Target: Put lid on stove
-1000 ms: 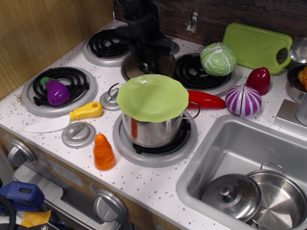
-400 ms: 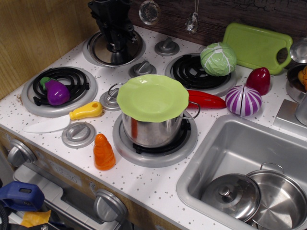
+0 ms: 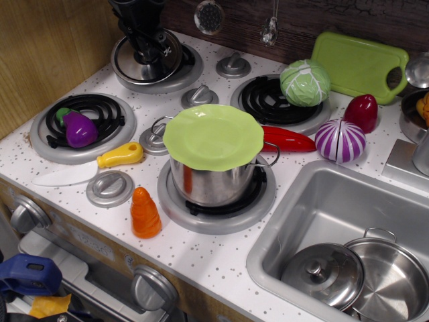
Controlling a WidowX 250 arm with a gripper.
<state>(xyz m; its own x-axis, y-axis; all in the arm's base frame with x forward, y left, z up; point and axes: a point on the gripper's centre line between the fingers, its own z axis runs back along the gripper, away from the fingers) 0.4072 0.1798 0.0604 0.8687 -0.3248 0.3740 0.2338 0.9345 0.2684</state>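
The shiny steel lid [image 3: 166,59] sits over the back-left burner [image 3: 171,83] of the white speckled stove [image 3: 201,251], covering its coil and slightly tilted. My black gripper [image 3: 145,45] comes down from the top onto the lid's middle and looks shut on it. Whether the lid rests fully on the burner rim I cannot tell.
A steel pot [image 3: 208,184] under a lime-green silicone disc [image 3: 213,136] stands on the front-right burner. A purple eggplant [image 3: 80,129], a toy knife [image 3: 94,164], an orange carrot [image 3: 145,213], a cabbage [image 3: 305,82], a red pepper [image 3: 288,139] and an onion [image 3: 340,140] lie around. The sink [image 3: 315,201] holds a knobbed lid [image 3: 322,274] and a pan [image 3: 385,275].
My gripper carried the lid from the stove's middle to the back-left burner, then shifted it a little further left and toward the back over that burner.
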